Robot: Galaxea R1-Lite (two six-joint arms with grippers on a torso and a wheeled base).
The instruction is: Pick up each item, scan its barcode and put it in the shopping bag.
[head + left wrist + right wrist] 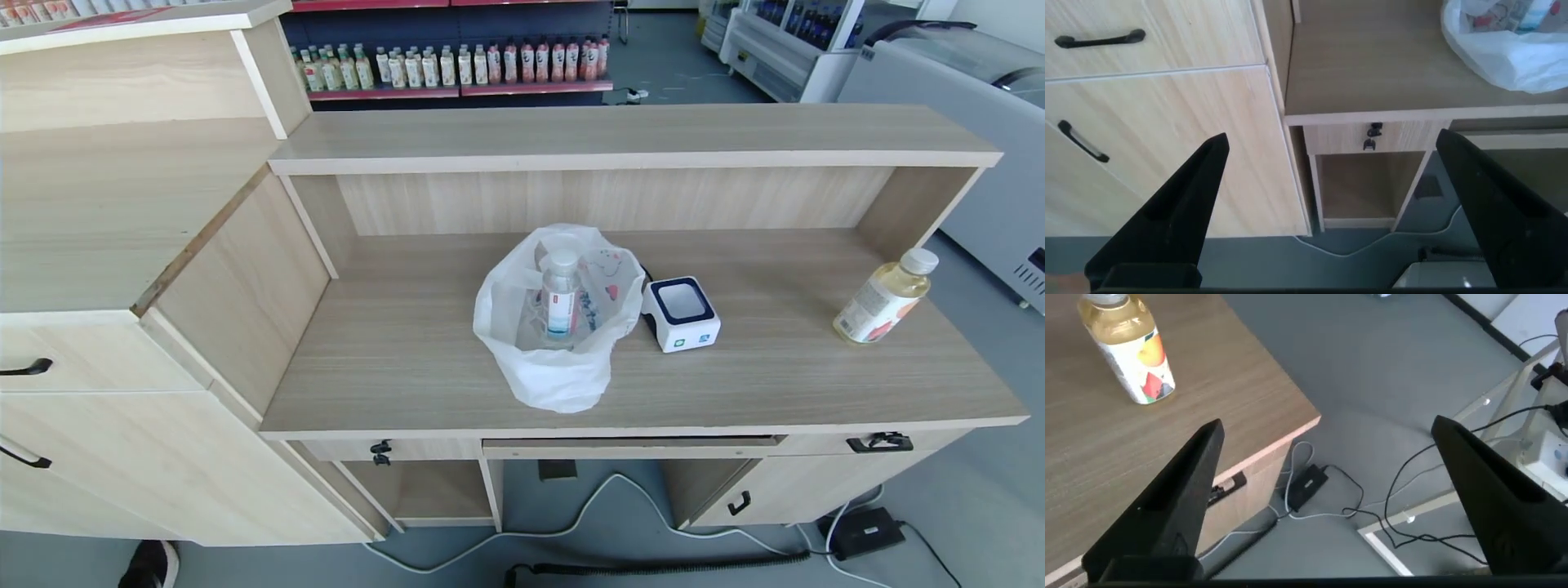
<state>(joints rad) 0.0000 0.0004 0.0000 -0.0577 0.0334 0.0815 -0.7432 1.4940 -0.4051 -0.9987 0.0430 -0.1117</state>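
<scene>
A white plastic shopping bag (559, 327) stands open at the middle of the wooden counter, with a clear bottle (561, 298) upright inside it. Right beside the bag sits a small white barcode scanner (680, 313). A yellow drink bottle (886, 296) stands at the counter's right end, also seen in the right wrist view (1127, 345). My left gripper (1331, 143) is open, held off the counter's front left corner, with the bag (1511, 41) beyond it. My right gripper (1327, 429) is open past the counter's right end, above the floor, with nothing between its fingers.
The counter (775, 376) has a raised back shelf and a tall cabinet (122, 245) on the left. Drawers and cables lie below the front edge. Freezers (963, 106) stand to the right, and shelves of bottles (457, 65) behind.
</scene>
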